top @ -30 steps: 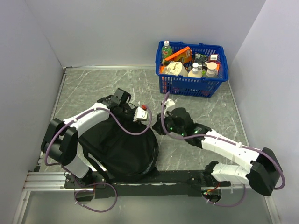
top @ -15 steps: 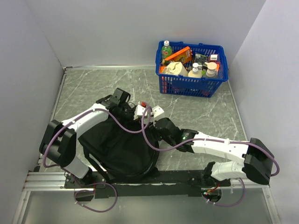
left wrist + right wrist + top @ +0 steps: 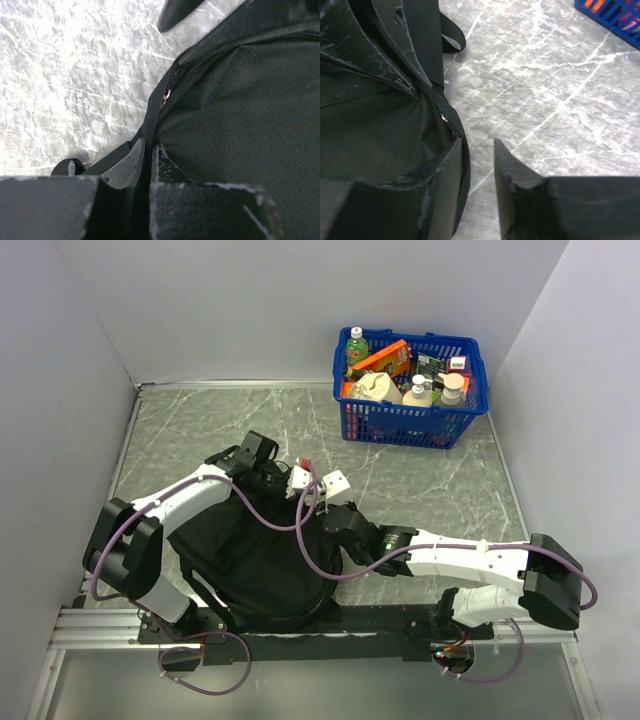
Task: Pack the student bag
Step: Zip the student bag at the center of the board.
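We see the student bag lying on the grey marbled table at the near left, just ahead of the arm bases, with the left arm covering part of its far side. The left gripper is pinched tight on the bag's rim, and only a sliver of black fabric shows between its fingers. From above, its tips are lost against the dark cloth. The right gripper stands partly apart and unclamped, with one finger inside the opening against the mesh lining and the other outside over the table, so the rim runs between them. A small metal ring sits on the zip line, too small for us to make out further. The bag's interior is dark and we cannot tell what lies in it. The blue basket stands well apart at the far right, and only a corner of it is caught by the right wrist camera.
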{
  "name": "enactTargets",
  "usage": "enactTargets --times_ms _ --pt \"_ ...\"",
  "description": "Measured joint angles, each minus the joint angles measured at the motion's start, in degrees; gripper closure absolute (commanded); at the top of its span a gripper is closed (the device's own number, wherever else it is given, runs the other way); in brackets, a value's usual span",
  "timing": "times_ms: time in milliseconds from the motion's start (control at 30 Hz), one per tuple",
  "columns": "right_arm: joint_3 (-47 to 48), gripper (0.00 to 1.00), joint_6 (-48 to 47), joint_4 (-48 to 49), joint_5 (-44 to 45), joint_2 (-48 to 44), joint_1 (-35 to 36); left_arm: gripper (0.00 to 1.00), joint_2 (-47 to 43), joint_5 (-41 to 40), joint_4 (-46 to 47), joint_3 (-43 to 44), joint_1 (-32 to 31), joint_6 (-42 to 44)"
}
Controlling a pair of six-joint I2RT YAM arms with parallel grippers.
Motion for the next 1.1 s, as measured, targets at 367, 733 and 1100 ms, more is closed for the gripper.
enactTargets --times_ms 367,733,1100 --pt "-0.24 1.00 0.81 2.10 -4.92 0.13 -0.24 0.99 -0.02 -0.04 0.42 -0.24 0.00 -0.68" --pt "-2.01 1.00 2.91 3.69 -10.75 0.26 -2.80 0.99 -0.02 -0.20 0.37 -0.24 -0.02 -1.11" --pt "-7.34 1.00 7.04 3.87 -23.02 -10.51 -12.50 0.99 -0.26 0.76 1.66 -0.24 -1.42 -1.11"
